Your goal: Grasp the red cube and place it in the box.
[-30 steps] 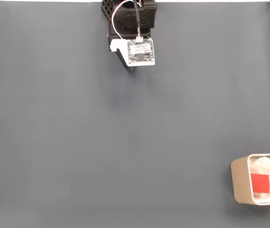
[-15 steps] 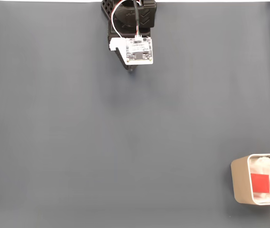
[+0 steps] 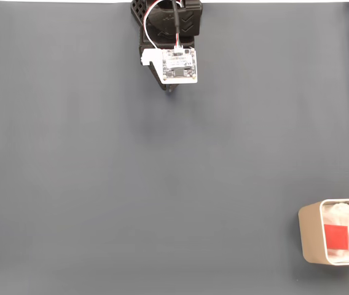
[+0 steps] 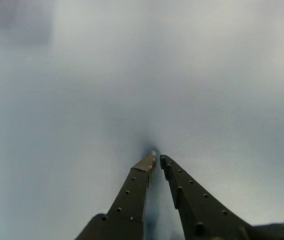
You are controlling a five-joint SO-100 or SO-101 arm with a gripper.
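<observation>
The small bright red cube (image 3: 336, 236) lies inside the beige-grey rectangular box with rounded corners (image 3: 310, 239), on the white wrinkly lining (image 3: 340, 215), at the lower right edge of the fixed view. The box is cut by the border of this view, so its far wall is not visible. The cube looks flat and at rest, right up against the box's left wall.

The black arm with a white circuit board on it (image 3: 179, 64) is folded at the top centre of the fixed view, well apart from the box. In the wrist view the black two-finger pincer (image 4: 156, 159) is closed with nothing between its fingers; the tips almost touch, and they are low over the bare dark grey table (image 3: 131, 184).

Judging from this, the task seems finished, so little can go wrong. One risk is that the tips scrape the table if the arm goes lower, because they are so close to it. Another is that the soft lining shifts and tilts the cube, but nothing pushes on it now.
</observation>
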